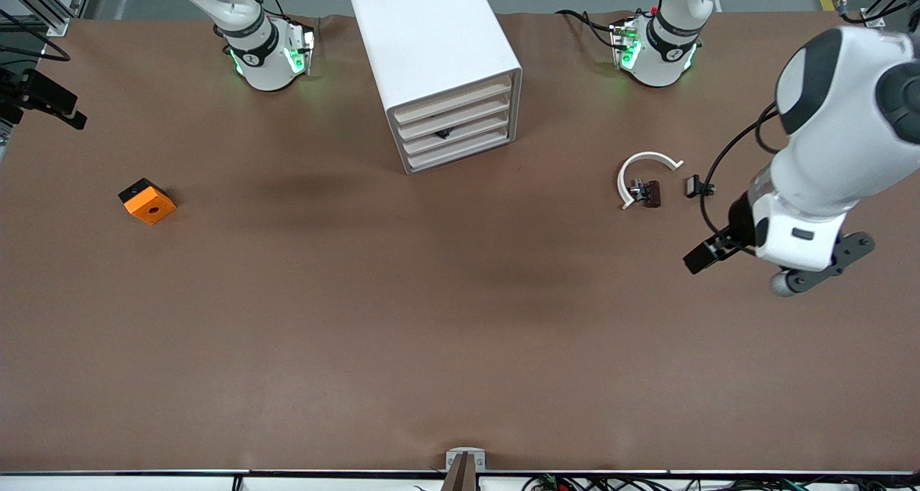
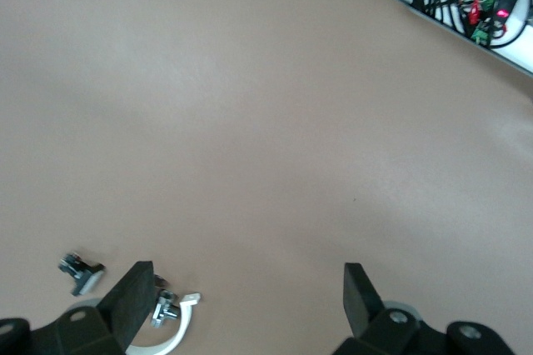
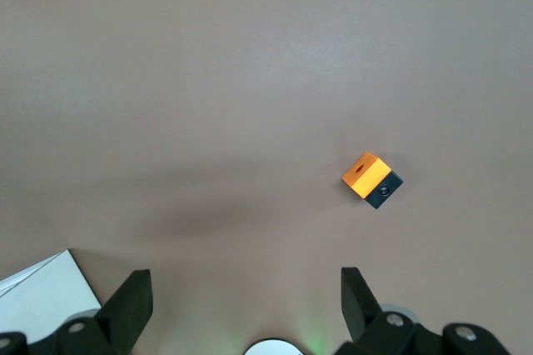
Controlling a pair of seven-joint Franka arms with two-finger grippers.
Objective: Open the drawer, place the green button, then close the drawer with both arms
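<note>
Front view puts the white cabinet at about 12 o'clock on the tabletop, its four fronts all pushed in; the drawer is one of that stack. No green-capped button can be picked out. The small parts by the white ring, near 3 o'clock, are too small to tell apart. The left end effector hangs over the tabletop just beside that ring, fingers spread and empty. The right end effector, equally spread and empty, waits over the right arm's end near 9 o'clock, with the orange block below it. The drawer looks like light, stiff, smooth plastic, best hooked at its front lip while the other arm steadies the cabinet, which may slide. The button is likely light, hard and slippery, so a pinch across its base seems safest.
</note>
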